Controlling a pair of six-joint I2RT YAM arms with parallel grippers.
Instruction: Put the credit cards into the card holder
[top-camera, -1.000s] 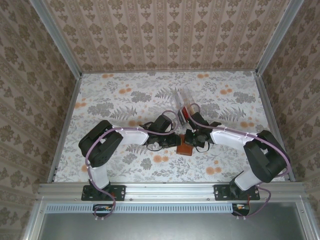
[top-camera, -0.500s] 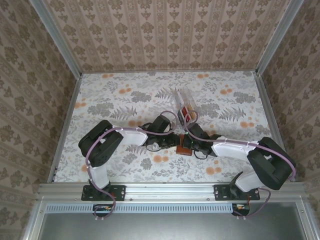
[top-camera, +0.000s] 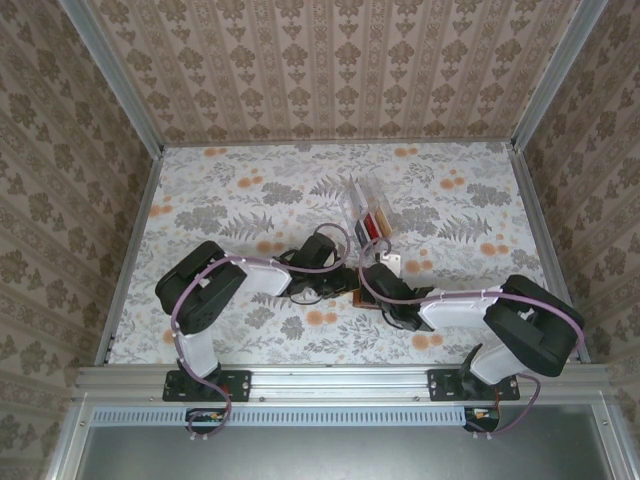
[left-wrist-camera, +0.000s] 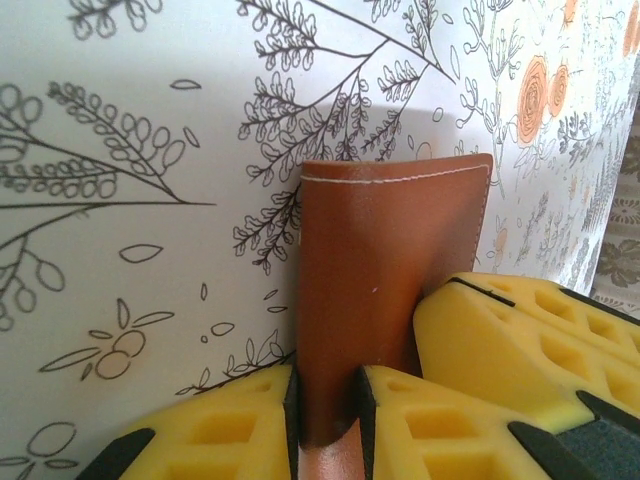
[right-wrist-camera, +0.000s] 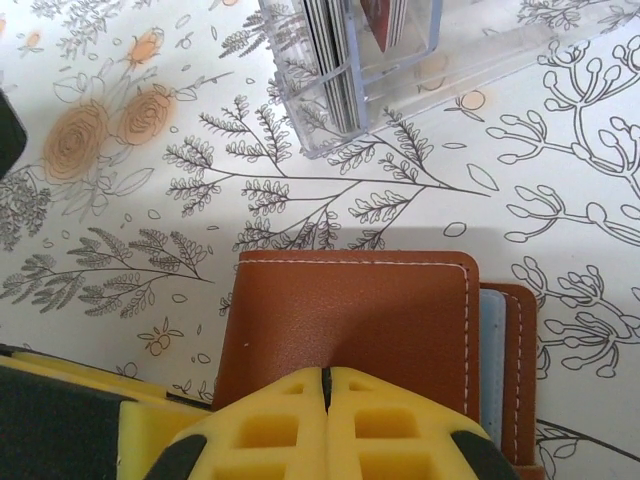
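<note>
The left arm rises from its base to a raised elbow at the left, and its forearm runs inward to the right and low. The right arm mirrors it, elbow out at the right and forearm reaching left, so the two wrists nearly meet in the middle. The left hand has its yellow fingers closed narrowly, pinching an upright flap of the card holder. The right hand points downward with its finger pads pressed together, no gap between them.
</note>
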